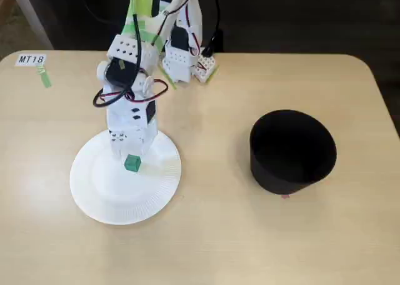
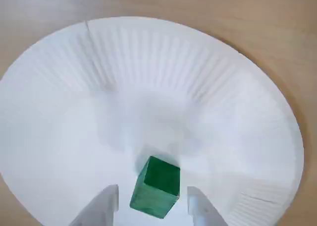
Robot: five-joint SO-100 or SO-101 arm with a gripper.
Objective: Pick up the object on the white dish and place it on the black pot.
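One green cube (image 2: 156, 186) on white dish (image 2: 148, 87) — between spread fingers of tool (image 2: 153, 206), untouched, jaws apart.

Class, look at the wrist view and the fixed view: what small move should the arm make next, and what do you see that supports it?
Probably close the gripper. In the wrist view the green cube sits on the white paper plate between the two open fingers, with a gap on each side. It is not yet gripped, so it cannot yet go to the black pot.
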